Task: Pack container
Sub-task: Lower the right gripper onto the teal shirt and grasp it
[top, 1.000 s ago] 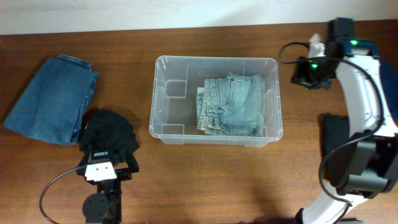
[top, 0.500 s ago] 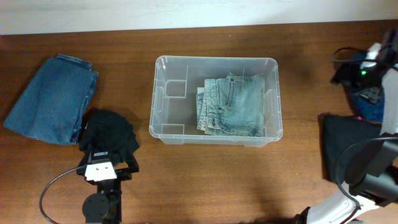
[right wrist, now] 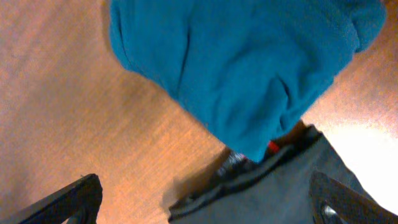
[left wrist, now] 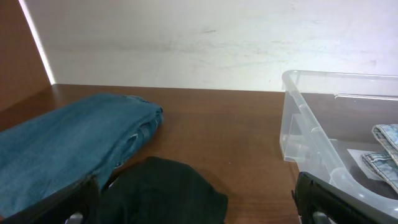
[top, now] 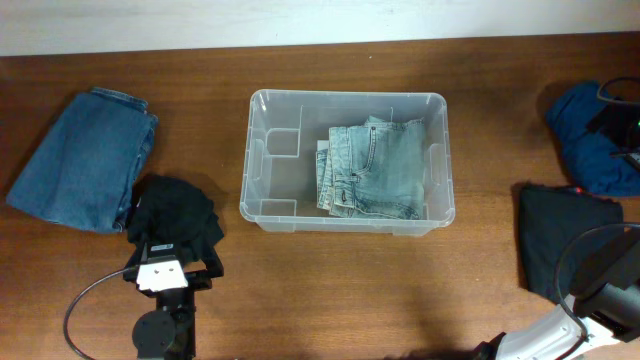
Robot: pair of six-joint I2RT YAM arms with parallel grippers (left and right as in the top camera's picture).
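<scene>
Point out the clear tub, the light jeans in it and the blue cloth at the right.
clear tub (top: 345, 95): overhead view, on its far rim.
light jeans (top: 375, 170): overhead view, middle of the folded stack.
blue cloth (top: 585, 140): overhead view, middle of the bundle.

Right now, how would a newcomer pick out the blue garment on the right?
From the clear container mid-table, look to the right edge of the table, where two garments lie. The blue garment is the bunched one nearer the wall; its neighbour, the dark garment, lies flatter, farther from it.
</scene>
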